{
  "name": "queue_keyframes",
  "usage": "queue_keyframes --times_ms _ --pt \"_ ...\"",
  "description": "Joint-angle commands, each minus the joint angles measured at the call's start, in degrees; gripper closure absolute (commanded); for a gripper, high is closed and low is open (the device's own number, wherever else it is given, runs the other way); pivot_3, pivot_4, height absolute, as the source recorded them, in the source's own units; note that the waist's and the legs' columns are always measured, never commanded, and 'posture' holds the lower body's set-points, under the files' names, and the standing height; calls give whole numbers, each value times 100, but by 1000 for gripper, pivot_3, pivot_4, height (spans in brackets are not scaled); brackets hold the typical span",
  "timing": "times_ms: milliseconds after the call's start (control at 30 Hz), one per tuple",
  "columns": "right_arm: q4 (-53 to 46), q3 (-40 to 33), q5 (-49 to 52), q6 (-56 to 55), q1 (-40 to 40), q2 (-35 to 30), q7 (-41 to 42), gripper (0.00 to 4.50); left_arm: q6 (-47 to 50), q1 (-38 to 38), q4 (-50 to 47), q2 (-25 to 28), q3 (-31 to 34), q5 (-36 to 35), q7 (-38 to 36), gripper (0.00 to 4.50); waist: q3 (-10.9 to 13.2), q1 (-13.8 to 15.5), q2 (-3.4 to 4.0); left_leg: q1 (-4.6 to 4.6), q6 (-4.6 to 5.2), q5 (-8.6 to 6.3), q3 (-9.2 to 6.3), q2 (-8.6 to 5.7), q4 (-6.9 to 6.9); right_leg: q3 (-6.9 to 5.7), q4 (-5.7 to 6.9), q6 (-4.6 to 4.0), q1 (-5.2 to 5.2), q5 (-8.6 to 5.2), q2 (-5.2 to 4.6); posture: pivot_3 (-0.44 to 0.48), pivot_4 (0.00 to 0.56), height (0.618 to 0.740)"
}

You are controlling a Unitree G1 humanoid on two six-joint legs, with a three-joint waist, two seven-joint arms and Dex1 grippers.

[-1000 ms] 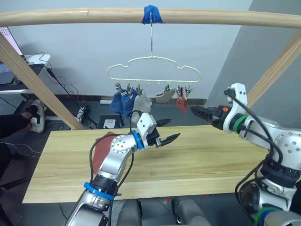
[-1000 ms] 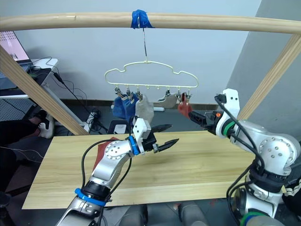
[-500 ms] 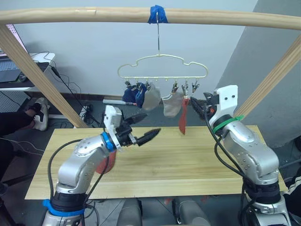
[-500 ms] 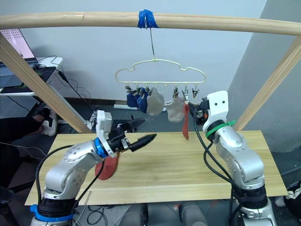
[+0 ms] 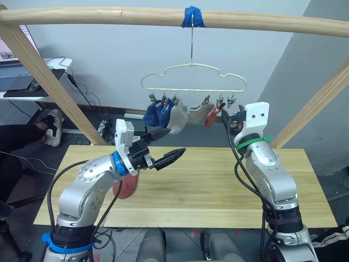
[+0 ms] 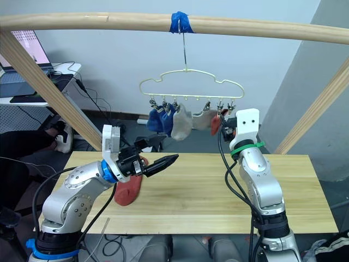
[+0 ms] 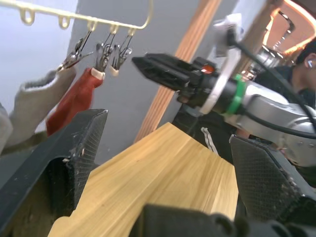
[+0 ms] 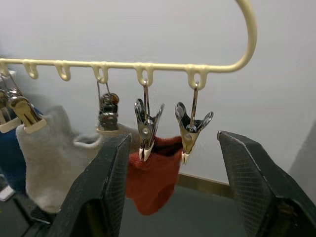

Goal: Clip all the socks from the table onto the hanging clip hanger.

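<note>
- Our left claw (image 5: 173,146) gaped empty above the table (image 5: 218,185)
- Our right claw (image 8: 168,197) gaped at the hanger (image 5: 192,82), its last clip (image 8: 191,129) empty
- One red sock (image 6: 128,189) lay at the table's 9 o'clock

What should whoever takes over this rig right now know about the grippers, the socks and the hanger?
Left gripper: open, empty, raised above the table.
Right gripper: open, empty, up by the free end clip of the clip hanger.
Done: five socks are clipped on: two blue socks, two grey socks and one red sock on the clip next to the free one.
Left: the last red sock lies on the table near the left arm. Pick it up and clip it onto the free end clip.
</note>
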Motion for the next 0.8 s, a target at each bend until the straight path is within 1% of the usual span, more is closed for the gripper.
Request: queue_keyframes --times_ms 33,100,200,800 --pt "38 -150 -172 -286 -171 177 -170 1762 -226 8 -223 53 -23 -33 -194 0 0 -1 0 0 0 0 0 1 0 0 0 0 0 0 0 62 179 740" --pt "110 -181 -227 -310 -191 242 -202 2132 -256 25 -242 64 -49 9 -201 0 0 4 0 0 0 0 -1 1 0 -2 0 0 0 0 0 62 179 740" --pt "187 -198 -306 -329 -213 297 -198 3113 -285 25 -272 59 -71 30 -165 0 0 6 0 0 0 0 0 0 0 0 0 0 0 0 0 65 180 740" --pt "680 -230 -523 -444 -462 518 -224 3113 -345 -86 -277 34 -181 138 -46 0 0 7 1 0 1 0 0 1 -1 -1 1 -1 0 0 0 67 178 740"
